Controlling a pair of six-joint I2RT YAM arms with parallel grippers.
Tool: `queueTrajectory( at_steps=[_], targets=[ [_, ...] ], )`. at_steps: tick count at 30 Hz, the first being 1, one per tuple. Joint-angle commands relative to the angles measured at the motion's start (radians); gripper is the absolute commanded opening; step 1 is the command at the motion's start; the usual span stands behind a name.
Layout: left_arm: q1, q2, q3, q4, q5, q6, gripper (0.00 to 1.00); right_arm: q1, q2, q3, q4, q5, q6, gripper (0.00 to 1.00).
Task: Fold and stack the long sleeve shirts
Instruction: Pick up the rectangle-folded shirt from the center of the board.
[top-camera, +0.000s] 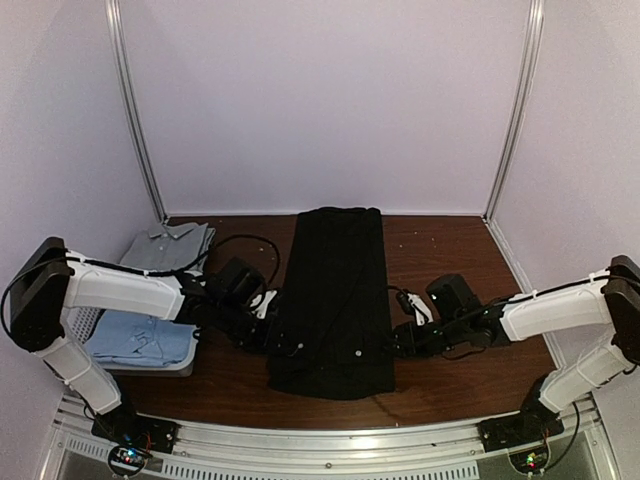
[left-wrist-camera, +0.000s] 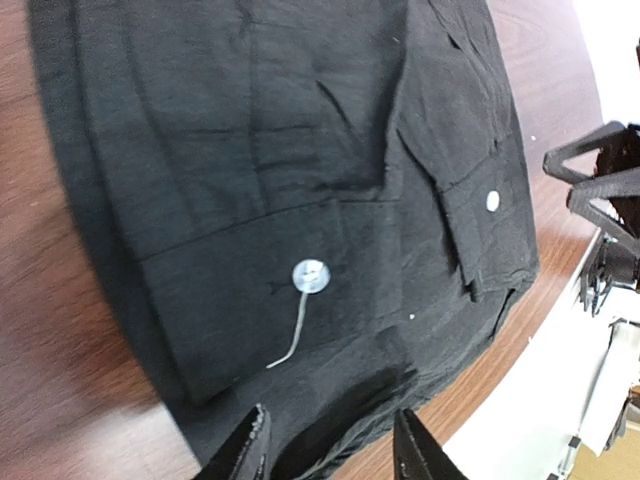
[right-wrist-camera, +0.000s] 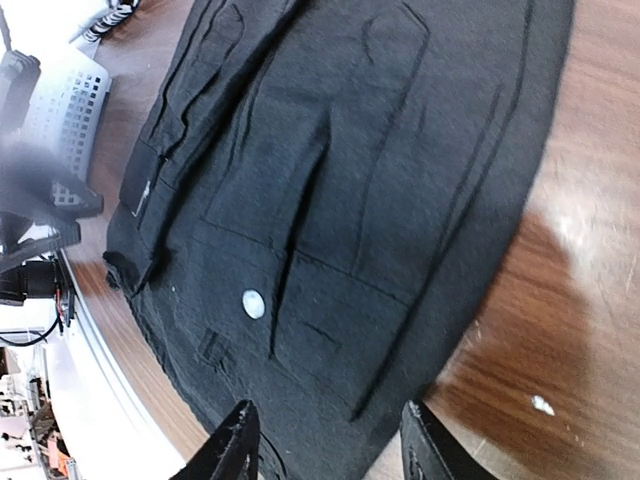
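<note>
Lengthwise down the middle of the glossy brown wooden table (top-camera: 455, 255) lies the matte black woven long-sleeved shirt (top-camera: 335, 290), folded into a long rectangle, with a round white button (left-wrist-camera: 310, 275) on its cuff. The left gripper (left-wrist-camera: 330, 452) and right gripper (right-wrist-camera: 325, 445) straddle its side edges near the near edge, jaws partly apart and clamping nothing
</note>
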Motion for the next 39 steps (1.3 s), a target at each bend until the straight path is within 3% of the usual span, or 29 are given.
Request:
queueTrajectory(
  at_steps=[1,12,26,31,39],
  targets=[
    [0.060,-0.029,-0.037,-0.021,-0.035,-0.006,0.45,0.006,-0.022,-0.041,0.025,0.008,0.036,0.50],
    [0.146,0.049,-0.038,0.026,0.096,0.044,0.46,0.005,0.022,-0.099,0.141,-0.049,0.142,0.50],
    [0.142,0.097,-0.091,0.111,0.196,0.034,0.44,0.006,0.089,-0.112,0.227,-0.081,0.211,0.47],
    [0.129,0.109,-0.094,0.139,0.211,0.020,0.37,0.005,0.103,-0.106,0.223,-0.080,0.214,0.42],
    [0.127,0.104,-0.091,0.171,0.239,-0.001,0.14,0.003,0.119,-0.080,0.223,-0.084,0.206,0.25]
  ],
)
